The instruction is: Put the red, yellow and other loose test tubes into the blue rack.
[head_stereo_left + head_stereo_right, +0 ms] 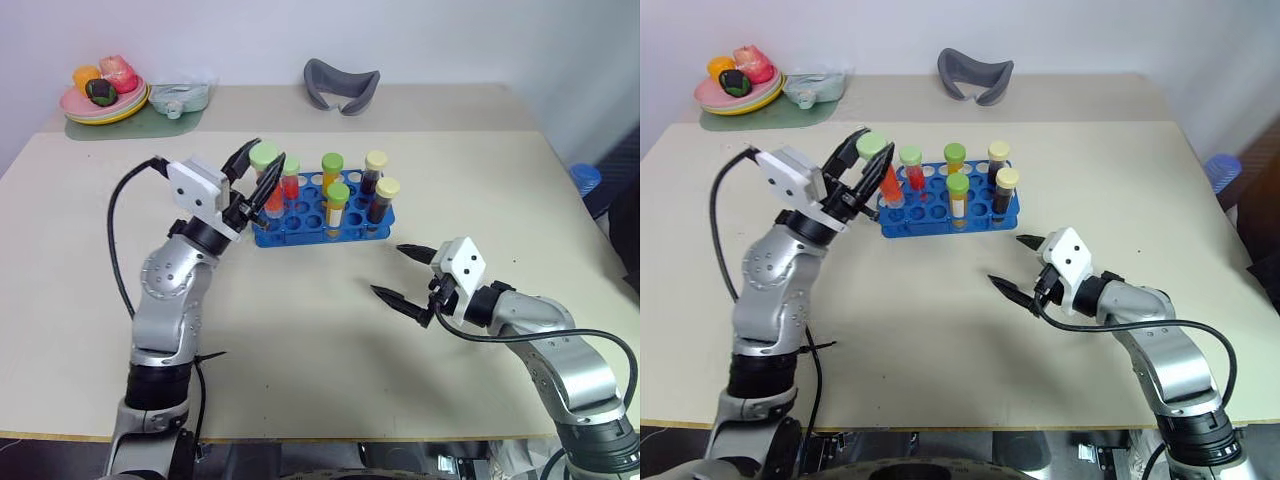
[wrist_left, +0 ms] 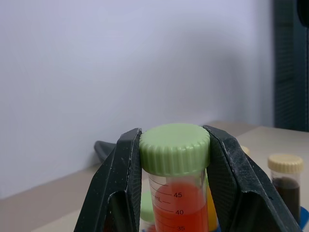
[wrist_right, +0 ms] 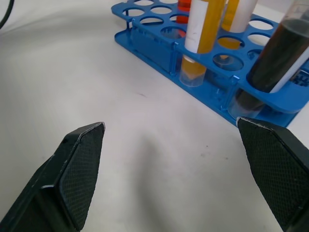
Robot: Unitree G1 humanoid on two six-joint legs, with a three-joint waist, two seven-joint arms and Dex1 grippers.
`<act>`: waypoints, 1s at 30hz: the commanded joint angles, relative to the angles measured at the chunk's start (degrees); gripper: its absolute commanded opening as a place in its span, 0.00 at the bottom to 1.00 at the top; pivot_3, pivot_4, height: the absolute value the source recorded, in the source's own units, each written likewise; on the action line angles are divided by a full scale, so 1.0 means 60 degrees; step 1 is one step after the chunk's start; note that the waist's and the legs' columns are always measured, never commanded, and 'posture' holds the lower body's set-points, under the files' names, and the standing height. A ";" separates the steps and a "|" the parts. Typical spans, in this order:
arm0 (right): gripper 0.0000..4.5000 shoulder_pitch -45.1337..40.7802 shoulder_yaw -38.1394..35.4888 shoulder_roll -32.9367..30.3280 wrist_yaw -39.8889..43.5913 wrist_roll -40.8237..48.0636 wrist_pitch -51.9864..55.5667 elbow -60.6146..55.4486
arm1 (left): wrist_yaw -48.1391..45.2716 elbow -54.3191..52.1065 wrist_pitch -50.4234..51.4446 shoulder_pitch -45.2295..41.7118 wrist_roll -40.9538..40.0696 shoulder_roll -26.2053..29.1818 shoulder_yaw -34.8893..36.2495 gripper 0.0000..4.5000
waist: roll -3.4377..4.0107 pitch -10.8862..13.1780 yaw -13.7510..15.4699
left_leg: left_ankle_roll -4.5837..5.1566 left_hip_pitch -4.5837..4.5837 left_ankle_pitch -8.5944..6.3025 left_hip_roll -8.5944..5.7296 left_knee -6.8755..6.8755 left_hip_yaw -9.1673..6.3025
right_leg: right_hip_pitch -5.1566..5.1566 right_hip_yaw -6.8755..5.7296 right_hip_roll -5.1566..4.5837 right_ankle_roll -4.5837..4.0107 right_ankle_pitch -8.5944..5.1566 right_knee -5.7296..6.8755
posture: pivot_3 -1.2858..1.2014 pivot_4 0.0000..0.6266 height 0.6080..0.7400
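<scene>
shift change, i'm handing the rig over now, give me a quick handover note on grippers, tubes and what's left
Left gripper: shut on a green-capped red tube, held above the left end of the blue rack.
Right gripper: open, holding nothing, hovering over the table in front of the rack's right end.
Done: five capped tubes stand in the rack, one red, two yellow, two dark.
Left: lower the held red tube into a free hole and release. No other loose tubes are visible on the table.
</scene>
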 commanded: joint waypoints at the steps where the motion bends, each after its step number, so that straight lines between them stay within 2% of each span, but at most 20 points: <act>1: 1.00 -0.0020 -0.0270 -0.0021 -0.0112 0.0257 0.0119 -0.0580 | -0.0126 0.0508 -0.0874 -0.0191 0.0288 -0.0095 -0.0192 0.28 | 0.0000 0.0000 -0.0007 | 0.0000 0.0001 0.0000 0.0000 0.0000 0.0000 | 0.0000 0.0000 0.0001 0.0000 0.0000 0.0000 | 0.52 0.24 1.00; 20: 1.00 -0.0189 -0.0212 0.0061 -0.0425 0.0679 0.0541 -0.0950 | -0.0234 0.2375 -0.1928 -0.0696 0.0535 -0.0665 -0.0631 0.28 | 0.0000 0.0000 -0.0001 | 0.0000 0.0007 0.0000 0.0000 -0.0001 -0.0002 | 0.0008 -0.0001 0.0002 0.0000 0.0000 -0.0002 | 0.52 0.24 1.00; 30: 1.00 -0.0179 -0.0179 0.0069 -0.0502 0.0687 0.0527 -0.0976 | -0.0238 0.2674 -0.2020 -0.0775 0.0651 -0.0659 -0.0753 0.28 | 0.0000 0.0000 -0.0002 | -0.0001 0.0008 0.0000 0.0000 -0.0001 -0.0003 | 0.0009 -0.0002 0.0002 0.0000 0.0000 -0.0002 | 0.52 0.24 1.00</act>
